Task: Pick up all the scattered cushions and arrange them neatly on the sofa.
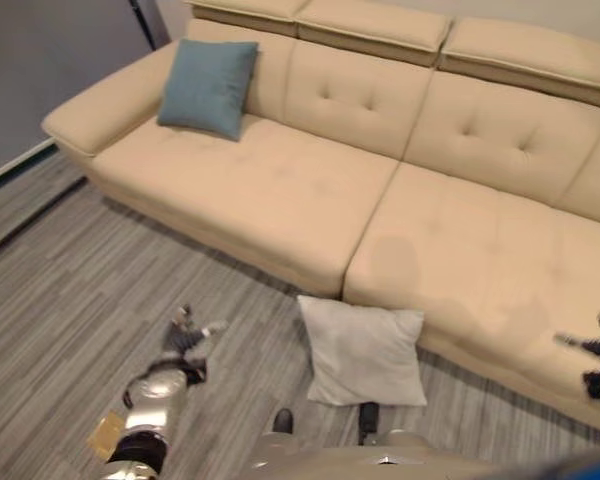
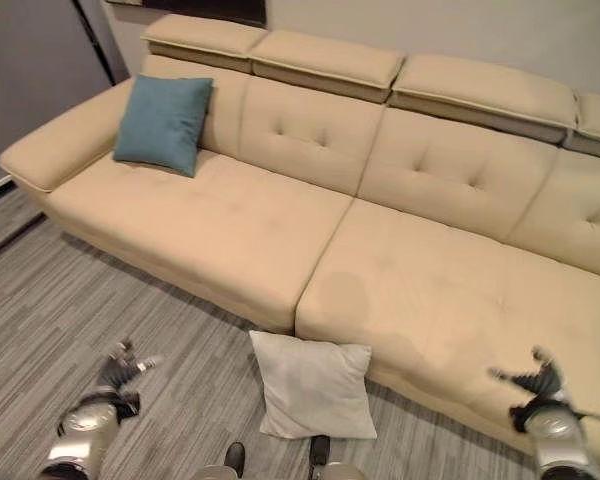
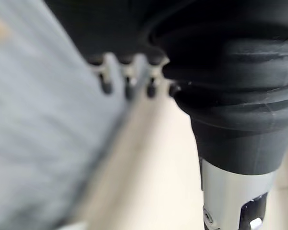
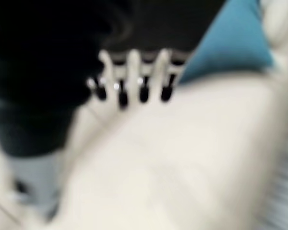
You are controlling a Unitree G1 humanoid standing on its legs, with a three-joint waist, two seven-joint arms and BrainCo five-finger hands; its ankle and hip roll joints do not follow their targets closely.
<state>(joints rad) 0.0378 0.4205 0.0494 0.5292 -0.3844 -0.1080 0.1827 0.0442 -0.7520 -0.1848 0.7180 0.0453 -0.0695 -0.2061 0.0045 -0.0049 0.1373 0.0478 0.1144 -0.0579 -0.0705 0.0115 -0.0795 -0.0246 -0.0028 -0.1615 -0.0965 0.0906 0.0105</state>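
You are looking at 1 white cushion (image 1: 363, 350) lying on the grey floor (image 1: 70, 300), leaning against the front of the beige sofa (image 2: 220, 225), while 1 blue cushion (image 1: 208, 86) is sitting propped in the sofa's left corner and another blue cushion (image 4: 233, 40) is showing past the right hand's fingers. Your risk from here is a reach that is pinching only a corner, letting the soft white cushion sag and slip back down. Both hands are empty: the left hand (image 1: 187, 343) is hovering over the floor with fingers spread, the right hand (image 2: 536, 381) is hovering above the seat edge, fingers straight.
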